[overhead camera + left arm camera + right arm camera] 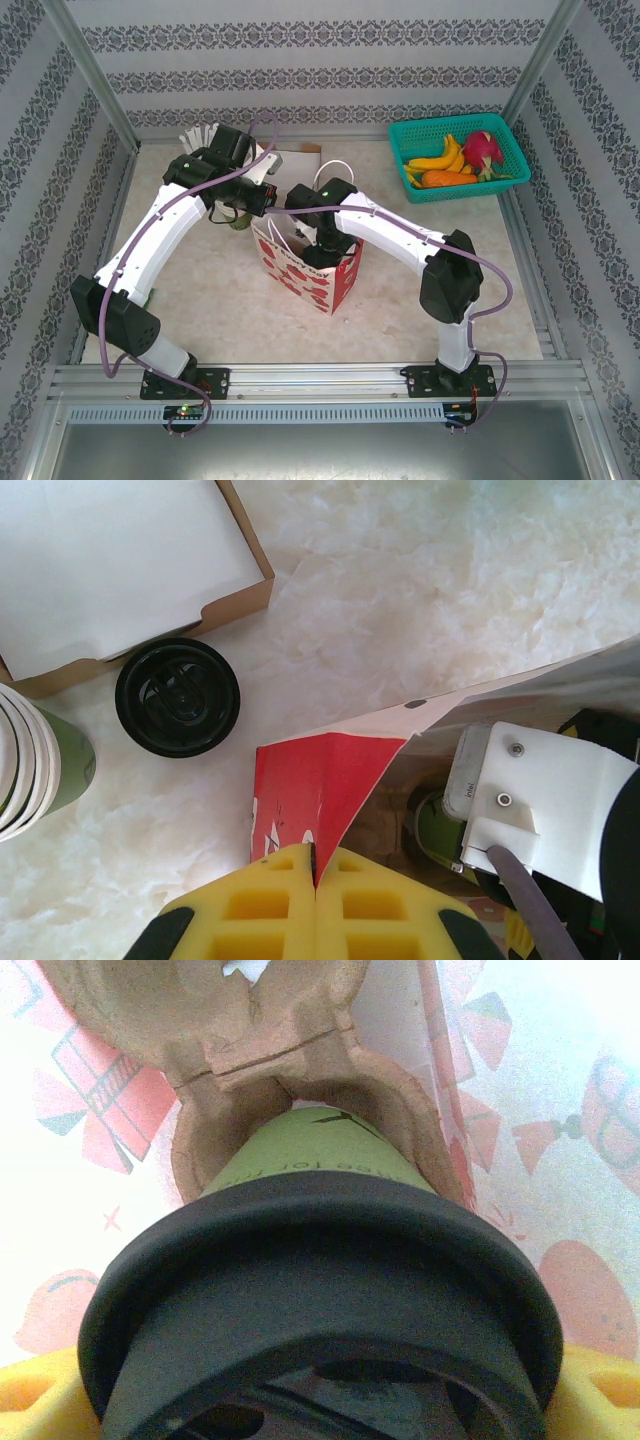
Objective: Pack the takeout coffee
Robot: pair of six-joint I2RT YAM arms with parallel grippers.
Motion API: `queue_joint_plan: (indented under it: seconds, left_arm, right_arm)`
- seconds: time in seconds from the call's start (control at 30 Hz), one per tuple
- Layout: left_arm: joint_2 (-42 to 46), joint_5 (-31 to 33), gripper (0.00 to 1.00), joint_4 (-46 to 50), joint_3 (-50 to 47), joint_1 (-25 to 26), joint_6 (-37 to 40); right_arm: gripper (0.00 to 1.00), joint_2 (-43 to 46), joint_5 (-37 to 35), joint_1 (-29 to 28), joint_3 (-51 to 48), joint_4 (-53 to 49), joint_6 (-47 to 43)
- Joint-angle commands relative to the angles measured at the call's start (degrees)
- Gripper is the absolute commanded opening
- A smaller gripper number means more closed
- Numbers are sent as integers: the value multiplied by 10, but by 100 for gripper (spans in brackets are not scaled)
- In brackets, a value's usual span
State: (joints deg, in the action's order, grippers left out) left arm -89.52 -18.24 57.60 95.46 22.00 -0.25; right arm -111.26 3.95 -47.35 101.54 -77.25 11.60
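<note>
The takeout coffee, green-bodied with a black lid, stands in a pocket of a brown cardboard carrier inside the red-and-white paper bag. My right gripper reaches down into the bag, its yellow fingers against both sides of the lid, shut on the cup. My left gripper is shut on the bag's red upper edge, at the bag's back left. Past the right wrist's white mount, the cup's green side shows inside the bag.
A loose black lid lies on the table beside an open cardboard box and a stack of lidless cups. A teal basket of fruit sits at the back right. Metal frame posts border the table.
</note>
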Motion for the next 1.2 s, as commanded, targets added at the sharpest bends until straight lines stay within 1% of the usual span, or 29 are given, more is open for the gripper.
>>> queue_joint_plan:
  seconds: [0.0, 0.93, 1.17]
  left_arm:
    - [9, -9, 0, -14, 1, -5, -3]
    - [13, -12, 0, -17, -2, -5, -5]
    - [14, -15, 0, -16, -1, -5, -3]
  right_arm:
    - [42, -9, 5, 7, -13, 3, 5]
    - [42, -11, 5, 12, -55, 45, 14]
    - [41, -11, -11, 15, -83, 68, 19]
